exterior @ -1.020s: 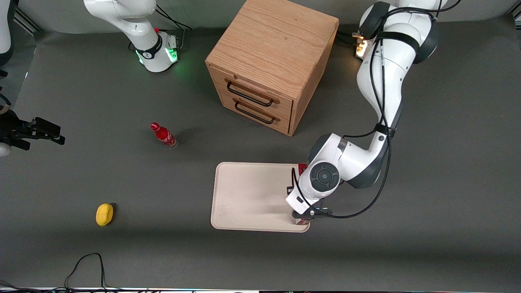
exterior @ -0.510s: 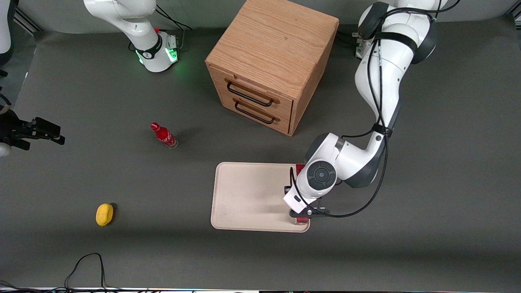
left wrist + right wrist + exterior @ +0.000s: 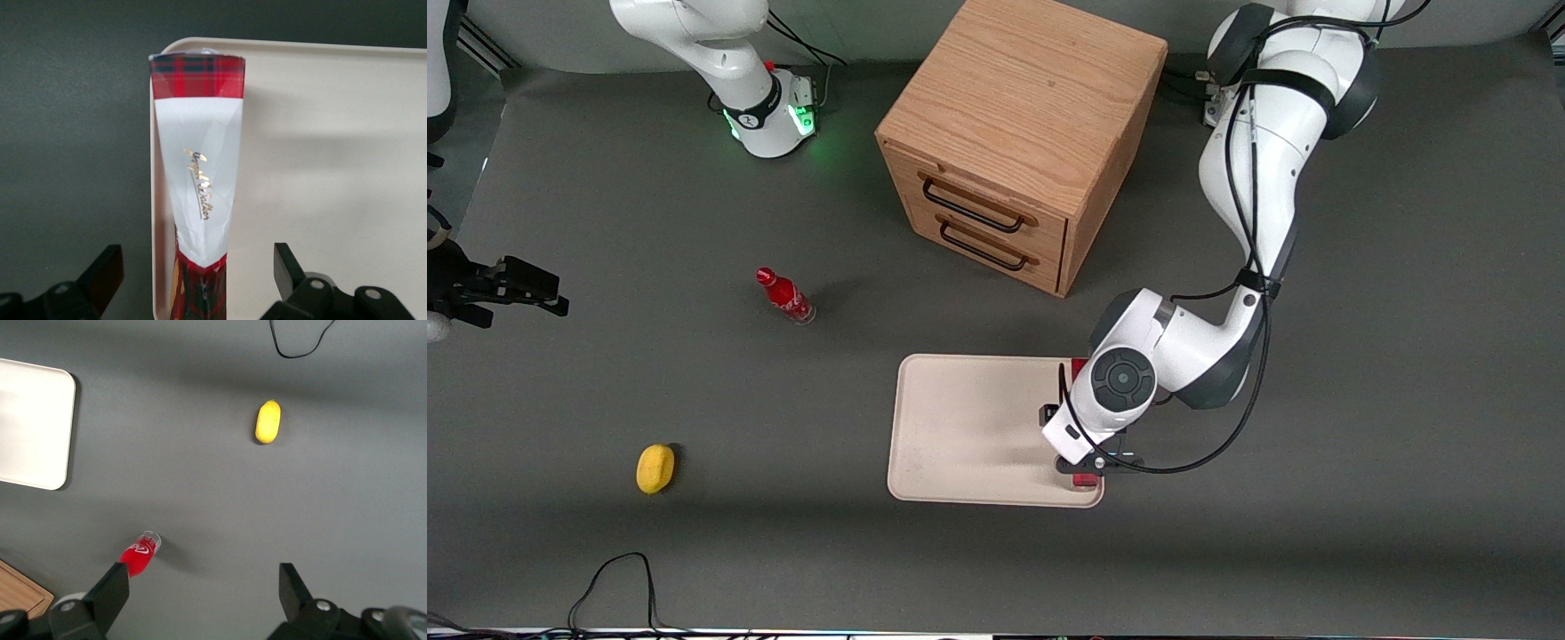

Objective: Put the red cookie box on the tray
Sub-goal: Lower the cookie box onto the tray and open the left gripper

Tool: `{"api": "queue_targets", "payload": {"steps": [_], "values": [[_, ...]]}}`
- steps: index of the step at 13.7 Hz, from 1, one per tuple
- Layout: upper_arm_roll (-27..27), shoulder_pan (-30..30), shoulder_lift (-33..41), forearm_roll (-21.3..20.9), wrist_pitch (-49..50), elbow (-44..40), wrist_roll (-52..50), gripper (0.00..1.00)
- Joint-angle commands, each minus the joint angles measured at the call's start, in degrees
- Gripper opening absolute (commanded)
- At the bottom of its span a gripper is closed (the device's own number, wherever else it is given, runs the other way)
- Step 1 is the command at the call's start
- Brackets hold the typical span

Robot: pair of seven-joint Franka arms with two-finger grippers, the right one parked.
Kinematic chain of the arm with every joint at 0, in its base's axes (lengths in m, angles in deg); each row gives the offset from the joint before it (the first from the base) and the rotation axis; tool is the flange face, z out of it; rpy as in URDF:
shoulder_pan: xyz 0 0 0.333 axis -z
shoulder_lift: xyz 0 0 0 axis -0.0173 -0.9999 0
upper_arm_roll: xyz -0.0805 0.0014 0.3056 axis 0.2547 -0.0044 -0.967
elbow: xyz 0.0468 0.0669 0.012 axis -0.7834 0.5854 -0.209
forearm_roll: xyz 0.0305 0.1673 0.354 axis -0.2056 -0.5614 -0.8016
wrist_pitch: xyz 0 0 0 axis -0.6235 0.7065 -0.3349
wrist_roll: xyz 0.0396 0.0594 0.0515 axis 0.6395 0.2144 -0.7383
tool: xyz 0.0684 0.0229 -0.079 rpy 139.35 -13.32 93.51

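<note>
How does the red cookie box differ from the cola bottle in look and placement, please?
The cookie box is a long carton with red tartan ends and a white patch bearing gold script; the cola bottle is small, rounded and red with a cap. The box stands on edge along the tray's rim, between the gripper's open jaws; the bottle stands alone on the bare table, toward the parked arm's end. Both are mainly red.
</note>
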Motion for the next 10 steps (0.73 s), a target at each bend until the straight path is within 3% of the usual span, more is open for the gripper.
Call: {"api": "queue_targets", "payload": {"steps": [1,4,7,10], "values": [[-0.7,0.6,-0.2,-0.6,1.2,-2.1,0.6,1.0],[-0.5,-0.9,2.2,-0.3,5.1,-2.0,0.9,1.0],[-0.4,-3.7,9.2,-0.1,14.0,-0.6,5.5,1.0],[-0.3,-12.4,23.4,7.2,16.6,12.0,13.7,1.0]]}}
